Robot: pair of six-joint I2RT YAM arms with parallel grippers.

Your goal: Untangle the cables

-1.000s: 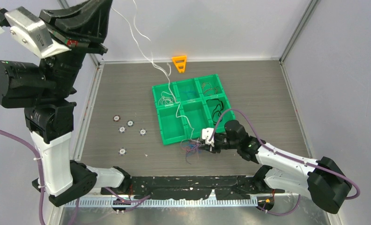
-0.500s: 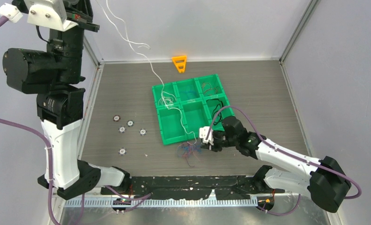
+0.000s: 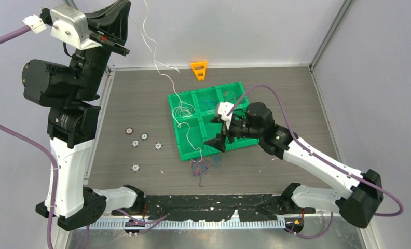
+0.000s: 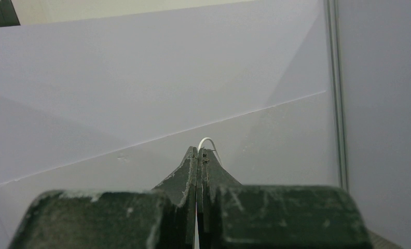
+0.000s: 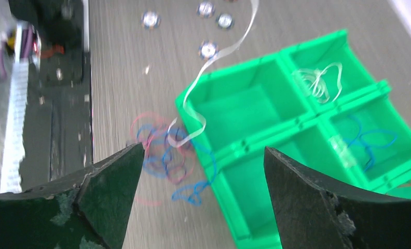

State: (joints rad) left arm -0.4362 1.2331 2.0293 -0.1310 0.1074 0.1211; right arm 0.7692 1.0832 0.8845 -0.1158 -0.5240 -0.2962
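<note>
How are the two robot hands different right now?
The left gripper is shut, pinching the white cable; the right gripper is wide open and empty. The left gripper is raised high; the right gripper hovers low over the green tray. Both are black.

You have a dark wood-grain table (image 3: 297, 88) boxed in by pale grey walls (image 3: 245, 31), metal posts (image 3: 328, 32) at the far corners.

Bright even light, right wrist view motion-blurred
</note>
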